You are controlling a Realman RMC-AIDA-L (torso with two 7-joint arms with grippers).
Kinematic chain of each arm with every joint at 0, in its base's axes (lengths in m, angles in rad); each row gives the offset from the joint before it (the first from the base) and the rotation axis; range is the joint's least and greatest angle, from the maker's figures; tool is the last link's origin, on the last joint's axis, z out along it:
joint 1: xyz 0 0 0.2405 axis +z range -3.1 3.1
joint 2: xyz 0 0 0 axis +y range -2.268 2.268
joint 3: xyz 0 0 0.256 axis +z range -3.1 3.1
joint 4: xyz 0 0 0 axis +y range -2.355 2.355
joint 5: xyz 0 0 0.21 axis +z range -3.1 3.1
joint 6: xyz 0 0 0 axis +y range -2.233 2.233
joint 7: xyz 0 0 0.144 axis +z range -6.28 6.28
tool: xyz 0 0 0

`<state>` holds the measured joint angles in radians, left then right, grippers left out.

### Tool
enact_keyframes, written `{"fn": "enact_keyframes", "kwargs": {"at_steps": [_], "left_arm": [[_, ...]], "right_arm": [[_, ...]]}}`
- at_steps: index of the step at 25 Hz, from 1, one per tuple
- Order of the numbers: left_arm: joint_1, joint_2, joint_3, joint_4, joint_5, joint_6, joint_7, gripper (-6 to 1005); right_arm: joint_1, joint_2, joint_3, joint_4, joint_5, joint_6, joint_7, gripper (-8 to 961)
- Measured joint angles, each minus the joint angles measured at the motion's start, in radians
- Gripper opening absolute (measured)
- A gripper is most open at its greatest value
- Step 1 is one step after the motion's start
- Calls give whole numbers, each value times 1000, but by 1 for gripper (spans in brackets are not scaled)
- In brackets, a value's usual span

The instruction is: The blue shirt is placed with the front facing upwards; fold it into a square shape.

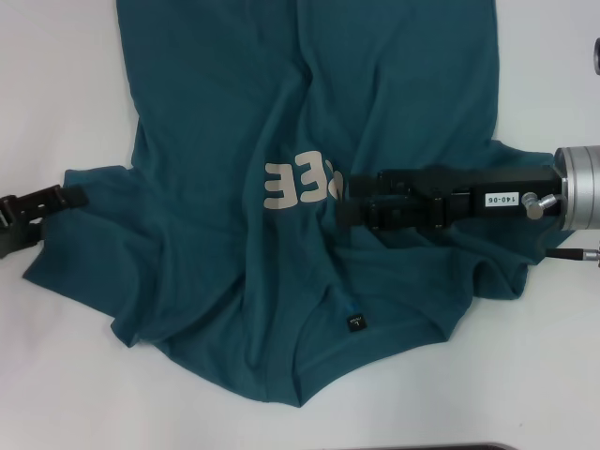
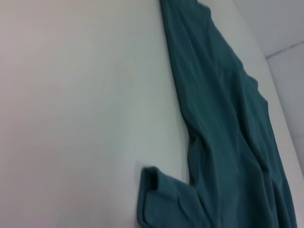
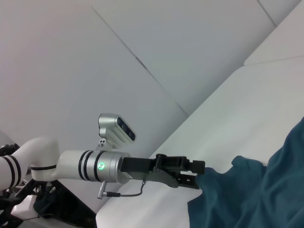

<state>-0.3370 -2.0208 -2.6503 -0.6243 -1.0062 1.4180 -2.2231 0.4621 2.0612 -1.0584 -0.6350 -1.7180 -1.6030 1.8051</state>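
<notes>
Shirt (image 1: 234,234): teal-blue tee spread across the middle of the head view on the white table (image 1: 56,84), pretty rumpled, with long creases running down from the top edge of the frame
Letters (image 1: 300,183): off-white block print at frame centre, reading upside down from the head camera, partly hidden behind the right arm
Neck tag (image 1: 356,322): small black square low in the frame, right at the collar
Left end effector (image 1: 75,197): at the far left edge of the head view, tip right at the sleeve (image 1: 84,202) edge; it's open, and the right wrist view shows it (image 3: 198,173) at the cloth corner too
Right end effector (image 1: 349,199): reaches in from the right edge, tip over the chest just right of the letters; it's open
Left wrist view: shows the sleeve (image 2: 166,202) folded over at the bottom, more of the shirt up the right side, table on the left
</notes>
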Motion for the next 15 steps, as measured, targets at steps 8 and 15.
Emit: {"fn": "enact_keyframes", "kwargs": {"at_steps": [8, 15], "left_arm": [[-2, -1, 25, 0, 0, 21, 0, 773], [-6, -2, 49, -21, 15, 6, -2, 740]], "right_arm": [[0, -1, 0, 0, 0, 0, 2, 945], [-1, -3, 0, 0, 0, -2, 2, 945]]}}
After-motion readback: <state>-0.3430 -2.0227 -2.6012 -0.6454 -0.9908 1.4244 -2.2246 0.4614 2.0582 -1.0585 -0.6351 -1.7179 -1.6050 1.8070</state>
